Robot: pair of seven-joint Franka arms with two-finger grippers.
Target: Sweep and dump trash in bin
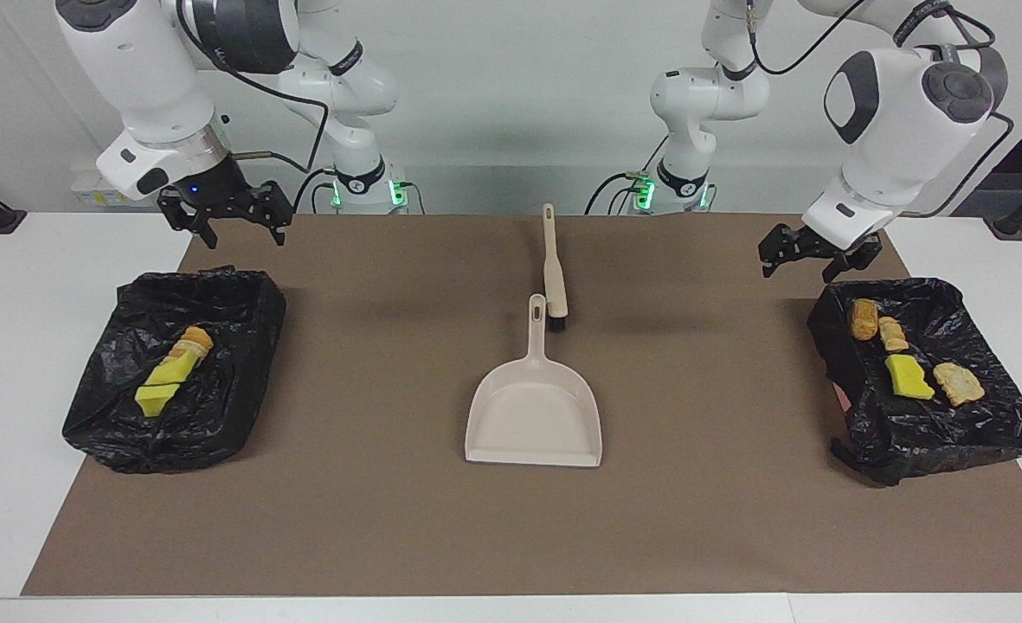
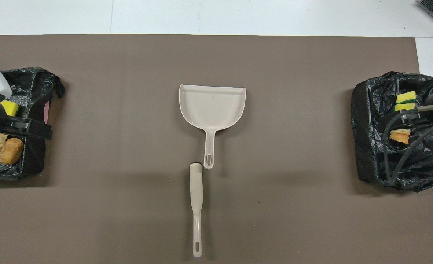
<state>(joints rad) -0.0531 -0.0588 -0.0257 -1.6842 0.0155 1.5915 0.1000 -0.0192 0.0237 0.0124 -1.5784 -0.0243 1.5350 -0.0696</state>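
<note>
The trash lies in two black-bagged bins. The bin (image 1: 216,415) at the right arm's end holds a yellow sponge wedge (image 1: 163,382) and a bread-like chunk (image 1: 192,341). The bin (image 1: 986,428) at the left arm's end holds an orange-brown chunk (image 1: 863,318), a yellow sponge piece (image 1: 907,377) and a tan chunk (image 1: 958,383). My left gripper (image 1: 809,261) hangs open and empty over that bin's inner edge. My right gripper (image 1: 245,232) waits open and empty above the mat, by the other bin.
A beige dustpan (image 1: 532,411) lies mid-mat, its handle pointing toward the robots. The beige brush (image 1: 552,268) lies just nearer the robots, bristle end by the pan's handle. A brown mat (image 2: 293,205) covers the table between the bins.
</note>
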